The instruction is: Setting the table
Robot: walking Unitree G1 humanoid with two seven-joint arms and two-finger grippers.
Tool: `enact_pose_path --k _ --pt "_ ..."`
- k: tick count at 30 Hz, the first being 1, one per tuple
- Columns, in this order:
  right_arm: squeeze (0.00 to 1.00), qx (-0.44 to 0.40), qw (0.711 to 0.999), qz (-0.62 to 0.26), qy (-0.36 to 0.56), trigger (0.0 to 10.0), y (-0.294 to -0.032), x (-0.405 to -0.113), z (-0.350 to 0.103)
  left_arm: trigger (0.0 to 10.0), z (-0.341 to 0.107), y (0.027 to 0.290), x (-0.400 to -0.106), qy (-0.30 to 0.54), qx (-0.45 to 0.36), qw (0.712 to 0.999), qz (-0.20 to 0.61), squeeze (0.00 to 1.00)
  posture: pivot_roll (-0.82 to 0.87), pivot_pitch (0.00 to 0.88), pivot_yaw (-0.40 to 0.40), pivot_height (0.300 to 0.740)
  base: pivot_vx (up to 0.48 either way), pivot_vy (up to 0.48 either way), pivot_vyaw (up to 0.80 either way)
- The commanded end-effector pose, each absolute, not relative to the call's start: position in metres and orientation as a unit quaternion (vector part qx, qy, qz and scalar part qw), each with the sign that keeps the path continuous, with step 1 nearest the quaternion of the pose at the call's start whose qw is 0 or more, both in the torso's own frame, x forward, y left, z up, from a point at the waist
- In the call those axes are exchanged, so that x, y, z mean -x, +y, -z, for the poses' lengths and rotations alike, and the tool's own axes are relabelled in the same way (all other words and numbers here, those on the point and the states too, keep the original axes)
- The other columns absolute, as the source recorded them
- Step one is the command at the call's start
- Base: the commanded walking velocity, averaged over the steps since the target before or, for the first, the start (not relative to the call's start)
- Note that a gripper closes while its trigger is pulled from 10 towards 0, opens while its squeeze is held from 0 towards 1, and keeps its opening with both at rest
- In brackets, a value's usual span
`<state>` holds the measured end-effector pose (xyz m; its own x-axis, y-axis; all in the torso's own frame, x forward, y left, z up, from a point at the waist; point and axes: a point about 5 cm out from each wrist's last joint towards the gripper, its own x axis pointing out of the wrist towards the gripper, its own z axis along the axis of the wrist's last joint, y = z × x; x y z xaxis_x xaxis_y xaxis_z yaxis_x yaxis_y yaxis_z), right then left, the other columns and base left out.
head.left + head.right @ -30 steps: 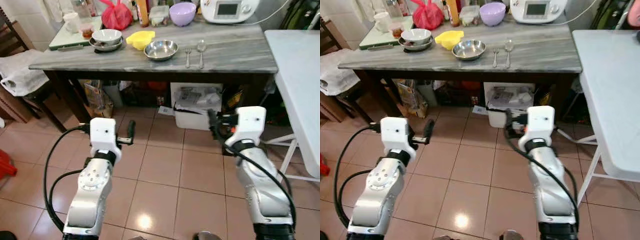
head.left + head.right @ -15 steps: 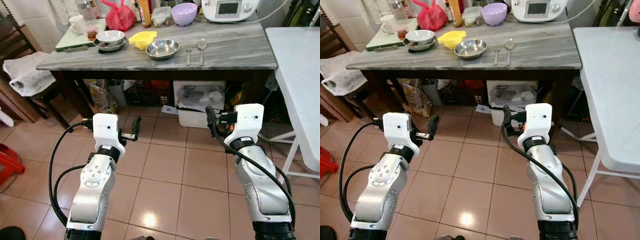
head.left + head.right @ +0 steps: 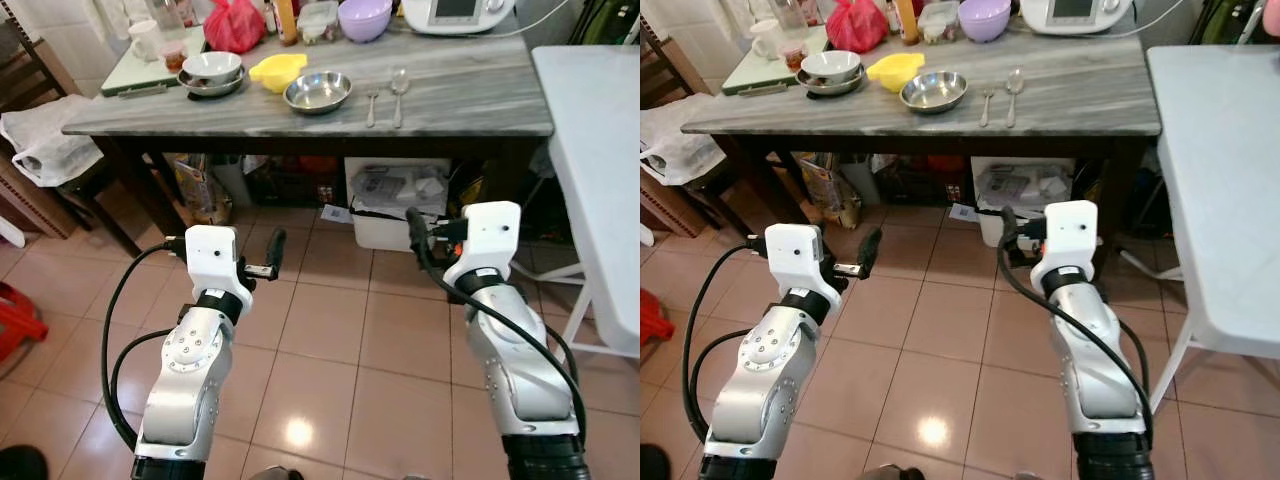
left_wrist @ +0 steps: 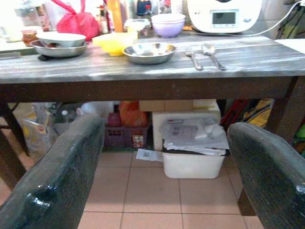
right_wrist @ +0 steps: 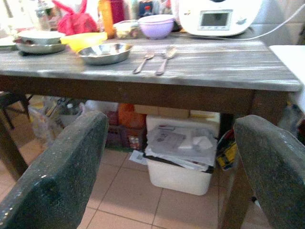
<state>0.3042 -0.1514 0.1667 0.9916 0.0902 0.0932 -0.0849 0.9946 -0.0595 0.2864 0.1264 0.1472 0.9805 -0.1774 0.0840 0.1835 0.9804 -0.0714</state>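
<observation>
Well short of the counter (image 3: 470,105), left hand (image 4: 162,171) and right hand (image 5: 167,167) hang over floor tiles, fingers apart, empty; steel bowl (image 3: 318,91), fork (image 3: 372,103) and spoon (image 3: 399,88) lie mid-counter.

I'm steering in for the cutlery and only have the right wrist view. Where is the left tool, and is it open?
Observer: The left tool is open. It is held over the floor tiles, short of the dark table, about level with the right tool.
Operator: Anything on my right side to avoid?
Observer: Yes, a white table runs along the robot's right, beside the right arm.
Operator: And to the left?
Observer: A white bag lies just off the dark table's left end.
</observation>
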Motion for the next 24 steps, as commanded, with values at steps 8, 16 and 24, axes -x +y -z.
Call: enact_pose_path --k 8,16,24 --pt "0.00 0.024 0.998 -0.039 -0.049 10.0 -0.1500 -0.3025 -0.1653 10.0 -0.1465 0.1271 -0.2884 -0.033 0.036 0.994 0.102 0.00 -0.13 0.086 0.161 0.740 0.000 -0.323 -0.34" --pt "0.00 0.019 0.998 -0.034 -0.049 10.0 -0.1493 -0.3027 -0.1647 10.0 -0.1448 0.1268 -0.2879 -0.030 0.037 0.993 0.104 0.00 -0.13 0.087 0.162 0.740 0.000 -0.388 0.00" --pt "0.00 0.022 0.998 -0.034 -0.050 10.0 -0.1490 -0.3031 -0.1646 10.0 -0.1443 0.1264 -0.2870 -0.029 0.036 0.993 0.105 0.00 -0.12 0.087 0.159 0.740 0.000 -0.385 -0.20"
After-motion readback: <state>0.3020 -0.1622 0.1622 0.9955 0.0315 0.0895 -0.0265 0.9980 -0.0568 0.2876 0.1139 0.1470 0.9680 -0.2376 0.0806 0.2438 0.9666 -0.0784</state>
